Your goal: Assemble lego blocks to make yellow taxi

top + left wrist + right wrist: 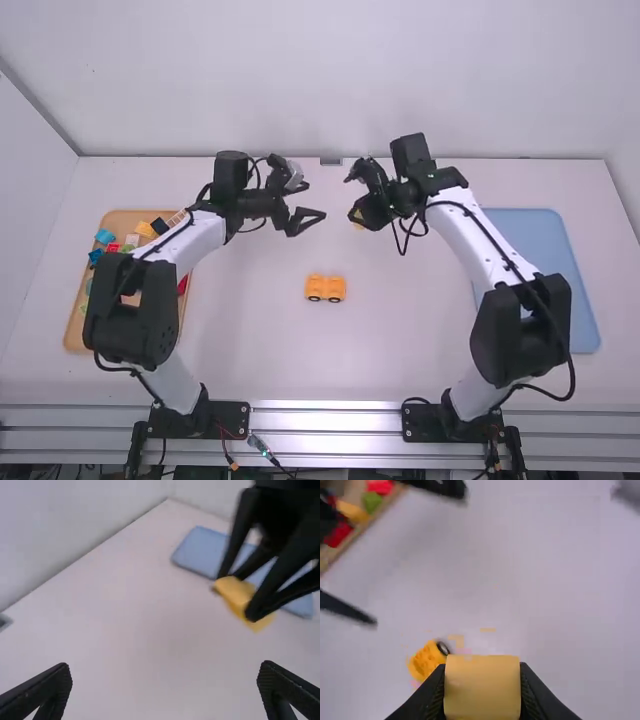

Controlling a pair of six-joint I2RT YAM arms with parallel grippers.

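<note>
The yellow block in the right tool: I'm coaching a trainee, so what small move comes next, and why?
Probably lower the yellow block with the right tool toward the yellow wheeled piece, to join them: the left tool is open, empty and facing it, while the right tool holds it apart from the yellow wheeled piece on the table.
</note>
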